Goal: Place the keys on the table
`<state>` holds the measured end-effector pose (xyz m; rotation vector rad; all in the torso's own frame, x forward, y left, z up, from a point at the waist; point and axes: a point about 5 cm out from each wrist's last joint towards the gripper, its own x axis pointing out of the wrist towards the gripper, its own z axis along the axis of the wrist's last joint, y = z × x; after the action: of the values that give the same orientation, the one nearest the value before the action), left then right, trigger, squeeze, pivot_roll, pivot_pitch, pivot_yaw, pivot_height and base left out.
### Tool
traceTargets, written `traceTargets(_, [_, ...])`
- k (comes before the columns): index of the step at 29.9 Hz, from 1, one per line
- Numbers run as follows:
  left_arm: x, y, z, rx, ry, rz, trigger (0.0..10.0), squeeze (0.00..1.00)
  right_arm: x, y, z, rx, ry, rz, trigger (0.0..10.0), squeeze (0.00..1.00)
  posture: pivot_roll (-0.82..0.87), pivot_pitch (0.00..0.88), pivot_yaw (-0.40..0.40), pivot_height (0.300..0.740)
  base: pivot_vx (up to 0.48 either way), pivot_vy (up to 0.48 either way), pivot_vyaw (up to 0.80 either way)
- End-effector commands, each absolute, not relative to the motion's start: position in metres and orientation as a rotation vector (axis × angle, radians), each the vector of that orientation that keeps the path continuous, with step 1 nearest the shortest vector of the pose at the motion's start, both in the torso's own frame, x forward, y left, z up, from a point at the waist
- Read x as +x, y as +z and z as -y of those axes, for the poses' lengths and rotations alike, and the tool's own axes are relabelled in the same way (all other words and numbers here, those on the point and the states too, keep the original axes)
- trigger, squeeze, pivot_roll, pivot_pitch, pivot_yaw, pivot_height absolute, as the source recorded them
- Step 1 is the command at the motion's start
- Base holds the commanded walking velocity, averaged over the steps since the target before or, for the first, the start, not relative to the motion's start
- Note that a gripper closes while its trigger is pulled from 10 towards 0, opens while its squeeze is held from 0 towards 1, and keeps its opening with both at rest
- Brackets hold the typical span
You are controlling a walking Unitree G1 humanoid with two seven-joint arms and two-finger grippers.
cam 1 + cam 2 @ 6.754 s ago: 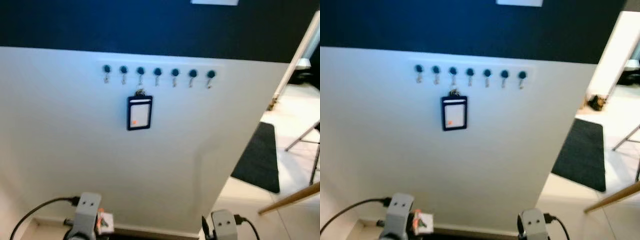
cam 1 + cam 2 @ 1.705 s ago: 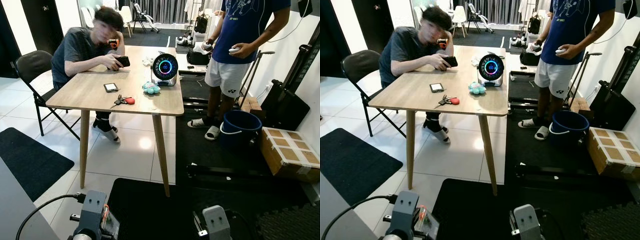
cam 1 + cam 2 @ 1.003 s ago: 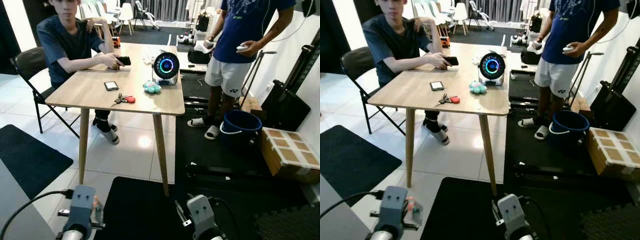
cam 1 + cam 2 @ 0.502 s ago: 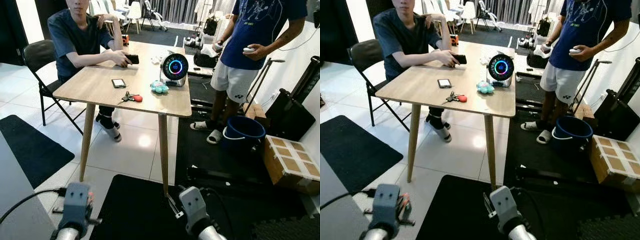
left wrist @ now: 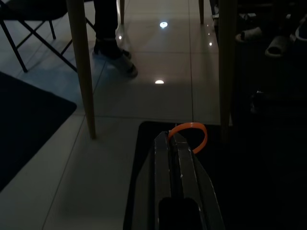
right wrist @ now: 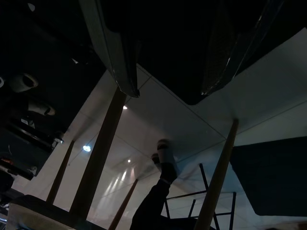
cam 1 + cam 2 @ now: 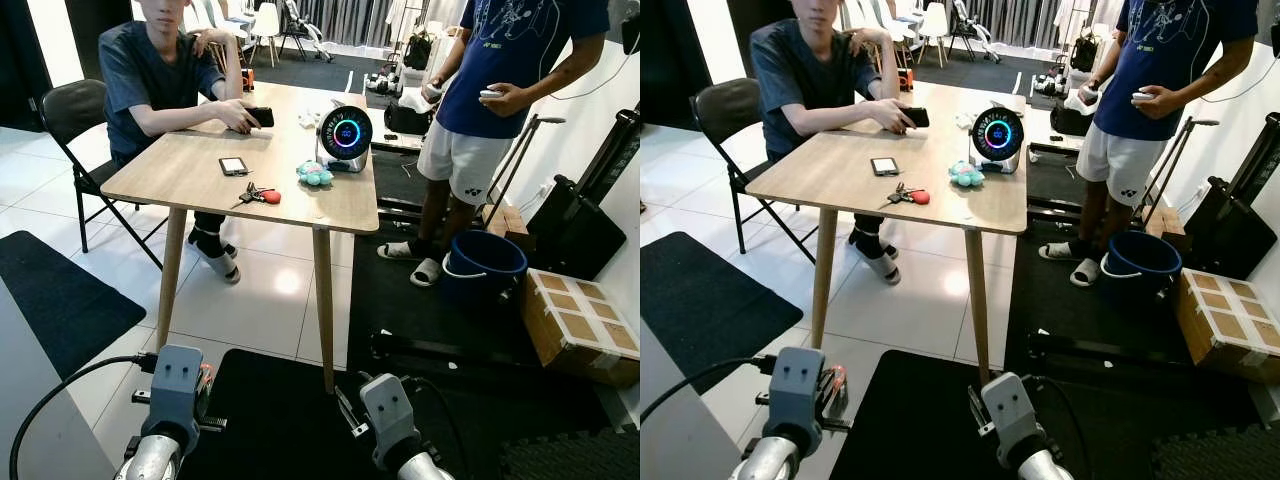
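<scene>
Keys (image 5: 191, 136) with an orange ring are sitting pinched in the left gripper (image 5: 175, 143) at the frame's bottom, the right gripper (image 6: 168, 72) is hanging spread, and the table (image 7: 190, 170) is now coming closer.

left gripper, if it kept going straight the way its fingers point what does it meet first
Probably the floor. In the wrist view the left gripper, shut on an orange ring, points down over the black mat toward white tiles between the table legs. Depth is unclear.
</scene>
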<state>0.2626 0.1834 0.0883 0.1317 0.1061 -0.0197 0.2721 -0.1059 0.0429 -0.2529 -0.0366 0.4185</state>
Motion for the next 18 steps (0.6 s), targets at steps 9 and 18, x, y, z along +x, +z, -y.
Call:
traceTargets(9, [0.2615,0.0871,-0.1811,0.146,-0.019,-0.109,10.0,0.0,0.2706,0.0406,0.1067,-0.246,0.422,0.024,10.0,0.0,0.15,0.088,-0.072,0.74,0.464,0.0,0.0])
traceTargets(18, [0.2597,0.0853,-0.1813,0.148,-0.015,-0.119,10.0,0.0,0.2688,0.0389,0.1082,-0.254,0.427,0.017,10.0,0.0,0.15,0.088,-0.075,0.74,0.467,0.0,0.0])
